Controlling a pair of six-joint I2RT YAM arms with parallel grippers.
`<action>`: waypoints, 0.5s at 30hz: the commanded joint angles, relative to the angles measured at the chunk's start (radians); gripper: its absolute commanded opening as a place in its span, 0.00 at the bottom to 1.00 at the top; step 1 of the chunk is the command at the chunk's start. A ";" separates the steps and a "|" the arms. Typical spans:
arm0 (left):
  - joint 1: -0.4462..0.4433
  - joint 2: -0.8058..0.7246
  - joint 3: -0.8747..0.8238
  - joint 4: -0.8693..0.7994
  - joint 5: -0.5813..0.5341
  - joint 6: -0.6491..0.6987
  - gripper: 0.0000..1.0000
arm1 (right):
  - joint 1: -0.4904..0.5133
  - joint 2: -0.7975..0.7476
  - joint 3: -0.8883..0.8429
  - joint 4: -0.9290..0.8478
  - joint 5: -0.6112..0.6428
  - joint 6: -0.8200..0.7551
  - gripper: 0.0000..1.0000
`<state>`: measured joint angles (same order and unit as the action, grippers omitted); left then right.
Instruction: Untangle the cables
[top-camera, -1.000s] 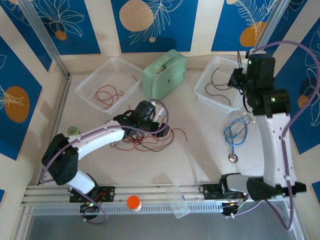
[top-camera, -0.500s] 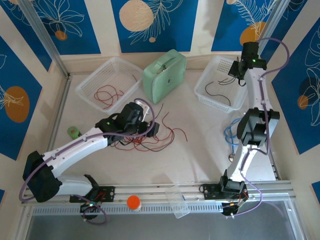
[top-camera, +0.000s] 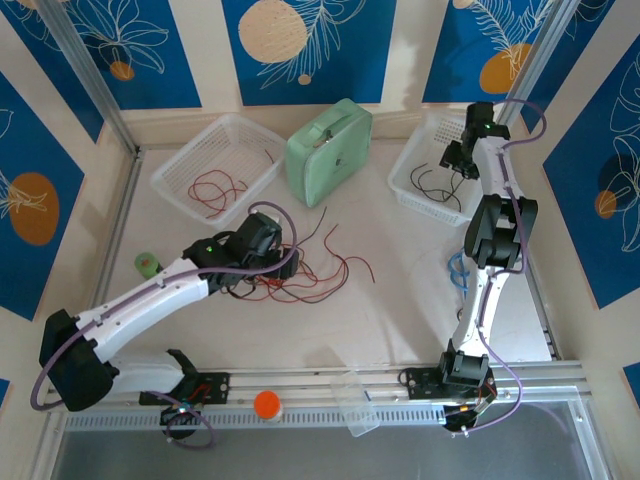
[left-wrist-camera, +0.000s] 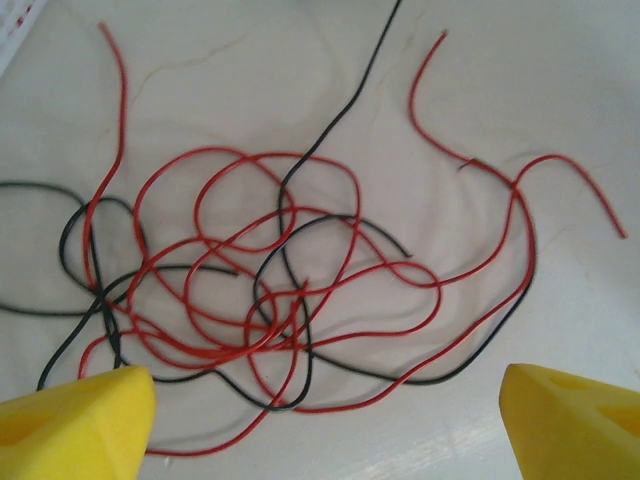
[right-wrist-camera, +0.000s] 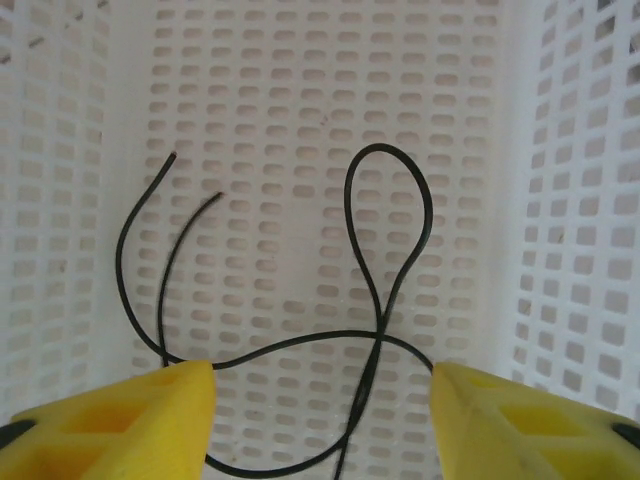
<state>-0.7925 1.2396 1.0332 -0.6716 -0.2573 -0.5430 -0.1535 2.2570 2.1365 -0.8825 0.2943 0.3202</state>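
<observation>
Right end effector (right-wrist-camera: 320, 385) is opening, leaving one black cable (right-wrist-camera: 385, 200) sorted in the bench's far-right basket (right-wrist-camera: 300, 80); left end effector (left-wrist-camera: 325, 400) is hovering open over the tangle (left-wrist-camera: 270, 290).

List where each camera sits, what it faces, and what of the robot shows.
Top external: above, behind the bases, looking down on the table; left arm and right arm show.
Left wrist: faces down at the tangled cables; yellow jaws apart.
Right wrist: faces into the white basket, black cable inside; yellow jaws apart.
Shared: top external and left wrist both see the tangled cables.
</observation>
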 joint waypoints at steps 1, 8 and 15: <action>0.032 0.011 0.025 -0.117 -0.042 -0.071 0.87 | 0.005 -0.092 -0.019 -0.012 -0.028 0.003 0.64; 0.171 0.047 0.000 -0.148 0.070 -0.101 0.79 | 0.075 -0.337 -0.140 0.005 -0.010 -0.012 0.63; 0.291 0.150 -0.028 -0.078 0.216 -0.065 0.69 | 0.252 -0.690 -0.494 0.095 0.036 -0.011 0.56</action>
<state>-0.5293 1.3621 1.0256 -0.7670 -0.1249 -0.6182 0.0372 1.6547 1.7557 -0.8104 0.3103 0.3176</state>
